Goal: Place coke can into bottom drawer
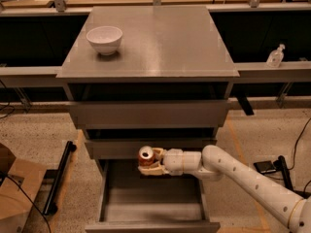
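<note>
Camera view looks down on the grey cabinet, with the gripper (148, 165) reaching in from the right on the white arm (243, 176) and its fingers closed around the coke can (146, 155). The can is held in the air above the rear part of the open bottom drawer (154, 198), just in front of and slightly below the middle drawer (146, 147) front. Its silver top faces up, so its long axis seems close to upright, though a slight tilt is hard to rule out from this angle. The drawer's bare floor lies straight below the can, so the coming move looks like a short descent before letting go. The closest obstacle is the middle drawer's front, near the can's back, while the bottom drawer's side walls sit well apart from it on both sides. A white bowl (104, 39) rests on the cabinet top (165, 42), well out of the way, and a bottle (275, 56) stands on the ledge to the right
</note>
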`<state>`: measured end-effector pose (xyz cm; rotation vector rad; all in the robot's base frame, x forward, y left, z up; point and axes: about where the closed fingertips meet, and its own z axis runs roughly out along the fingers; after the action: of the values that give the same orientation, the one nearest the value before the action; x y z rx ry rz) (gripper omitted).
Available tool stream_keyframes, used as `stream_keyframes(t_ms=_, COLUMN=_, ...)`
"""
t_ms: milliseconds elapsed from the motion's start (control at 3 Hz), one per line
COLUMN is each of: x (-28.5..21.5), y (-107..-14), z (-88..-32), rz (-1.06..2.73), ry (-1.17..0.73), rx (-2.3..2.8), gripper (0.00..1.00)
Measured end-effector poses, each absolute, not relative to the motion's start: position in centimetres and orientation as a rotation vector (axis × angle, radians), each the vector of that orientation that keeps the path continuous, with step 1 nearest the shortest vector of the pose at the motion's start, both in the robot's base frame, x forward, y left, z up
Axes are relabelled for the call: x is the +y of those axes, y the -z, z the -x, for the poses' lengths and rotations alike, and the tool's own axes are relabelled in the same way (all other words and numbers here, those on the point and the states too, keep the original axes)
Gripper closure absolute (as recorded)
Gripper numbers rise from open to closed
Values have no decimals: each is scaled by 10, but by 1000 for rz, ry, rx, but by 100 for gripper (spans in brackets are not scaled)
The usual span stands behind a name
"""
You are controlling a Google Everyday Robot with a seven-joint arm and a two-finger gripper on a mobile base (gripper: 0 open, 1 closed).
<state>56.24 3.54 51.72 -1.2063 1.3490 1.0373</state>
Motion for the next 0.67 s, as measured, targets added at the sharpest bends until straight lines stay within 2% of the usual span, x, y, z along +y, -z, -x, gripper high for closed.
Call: stream_keyframes(t_ms=667, x=27, y=-453, z=-566, rz=1213, ry=-1003, rx=1448, gripper=100)
